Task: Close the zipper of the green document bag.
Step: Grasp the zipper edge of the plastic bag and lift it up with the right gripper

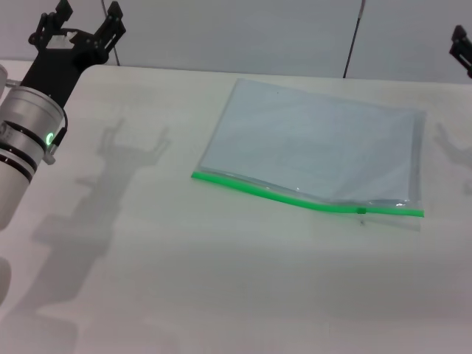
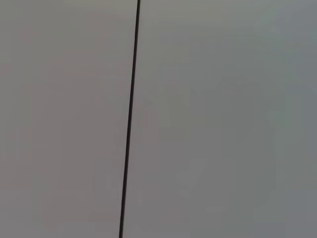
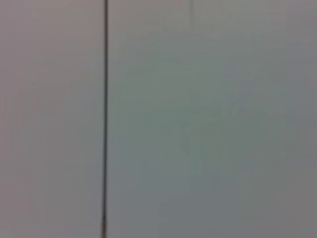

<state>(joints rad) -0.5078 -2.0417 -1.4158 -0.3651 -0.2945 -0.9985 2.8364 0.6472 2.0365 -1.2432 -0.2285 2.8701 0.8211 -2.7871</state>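
Broad, plain white desk [image 1: 184,280] filling most of the head view, with a pale grey wall behind it. Flat on that desk, right of centre, the green document bag [image 1: 317,144]: a rectangular, translucent pale blue-grey plastic pouch, long axis running left to right and tilted slightly, the right end a little nearer the robot. Along the near long edge, the zipper [image 1: 295,196]: a thin bright green plastic strip, bowed gently rather than straight, dipping toward the right. Near the right end of that strip, a tiny darker slider tab [image 1: 361,211], too small to make out in detail. Hard to tell from here how much of the strip is sealed.

Raised at far left, well apart from the pouch, the left gripper [image 1: 82,22]: black, fingers spread apart and holding nothing, mounted on a silver arm segment with a green indicator light. Shadow of it cast on the desk just beside. At the far right edge, only a black sliver of the right gripper [image 1: 463,46], cut off by the frame; impossible to tell whether spread or closed. Also well clear of the pouch.

Both wrist views: only blank grey wall crossed by one thin dark vertical line [image 2: 130,119], with no desk, pouch or fingers visible. Pouch and zipper visible in the head view alone.
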